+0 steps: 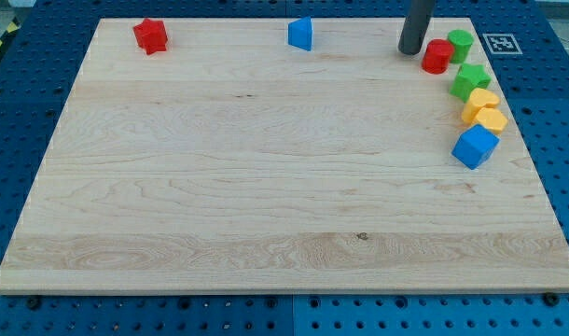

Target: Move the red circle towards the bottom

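Counter (266, 187): pale wooden board on a blue pegboard surface (14, 112); lower and middle of frame bare wood.

Right edge, nearest first:
- blue cube (475, 147), mid-right
- 2 yellow blocks just above it, touching each other: lower one (491, 119), upper one (480, 102); shapes hard to make out
- green block (471, 80), irregular outline, touching the upper yellow
- green cylinder (461, 43), upper right
- red circle (437, 56), upper right, just left of the green cylinder

Tip (411, 50): dark rod enters from the frame's top, its end on the counter just left of the red circle; contact cannot be told. No hand on this arm.

Far edge: blue block (301, 34) at top centre, red star (150, 35) at upper left, well apart.

Fiducial marker (501, 43) beyond the upper right corner.
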